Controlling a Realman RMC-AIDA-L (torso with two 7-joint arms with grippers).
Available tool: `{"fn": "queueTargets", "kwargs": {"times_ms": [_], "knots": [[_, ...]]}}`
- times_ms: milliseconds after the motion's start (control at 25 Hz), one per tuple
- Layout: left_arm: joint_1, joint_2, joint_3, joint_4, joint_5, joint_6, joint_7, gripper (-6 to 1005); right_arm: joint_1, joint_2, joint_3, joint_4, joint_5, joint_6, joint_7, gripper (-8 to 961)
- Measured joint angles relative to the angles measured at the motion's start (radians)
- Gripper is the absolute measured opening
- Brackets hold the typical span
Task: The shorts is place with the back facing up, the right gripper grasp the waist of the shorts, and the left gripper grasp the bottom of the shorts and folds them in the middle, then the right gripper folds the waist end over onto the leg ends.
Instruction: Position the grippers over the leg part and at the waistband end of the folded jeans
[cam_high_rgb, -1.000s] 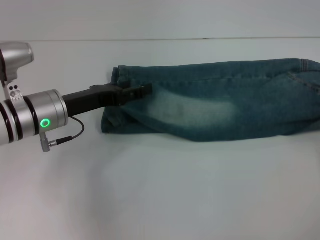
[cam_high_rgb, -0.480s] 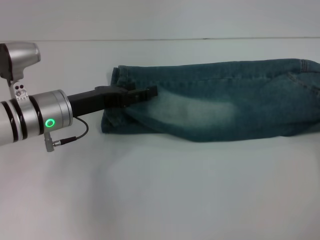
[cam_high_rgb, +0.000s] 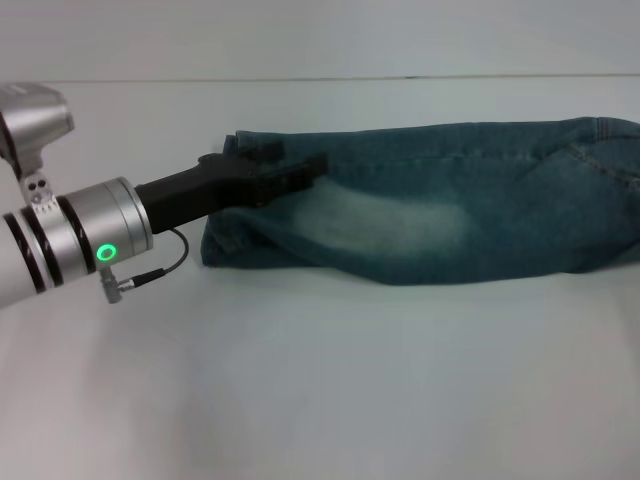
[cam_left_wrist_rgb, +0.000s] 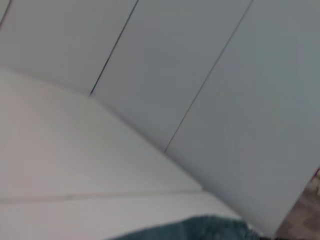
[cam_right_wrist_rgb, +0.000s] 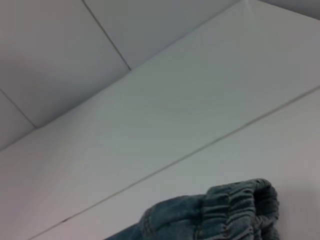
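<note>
The shorts (cam_high_rgb: 430, 205) lie folded lengthwise into a long blue-green denim strip across the table, with a faded pale patch in the middle. The leg ends (cam_high_rgb: 222, 230) are at the strip's left; the wider end runs off the right edge of the head view. My left gripper (cam_high_rgb: 300, 165) hovers over the leg ends, tilted slightly upward and open, with no cloth lifted. A sliver of denim (cam_left_wrist_rgb: 200, 227) shows in the left wrist view. The ruffled waist (cam_right_wrist_rgb: 240, 202) shows in the right wrist view. The right gripper is out of view.
The white table (cam_high_rgb: 320, 380) stretches bare in front of the shorts and to their left. A pale panelled wall (cam_left_wrist_rgb: 225, 100) stands behind the table's far edge (cam_high_rgb: 320, 78).
My left gripper has slid a little to the right over the leg ends and its tip has risen. The shorts have not moved.
</note>
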Motion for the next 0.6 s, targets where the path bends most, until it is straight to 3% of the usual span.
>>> {"fn": "queueTargets", "kwargs": {"times_ms": [440, 600], "knots": [[-0.074, 0.0, -0.008, -0.369, -0.317, -0.006, 0.584, 847, -0.021, -0.006, 0.001, -0.002, 0.02, -0.109, -0.007, 159], [-0.089, 0.0, -0.009, -0.424, -0.36, -0.024, 0.651, 847, -0.03, -0.007, 0.004, -0.002, 0.023, -0.123, -0.006, 84]]}}
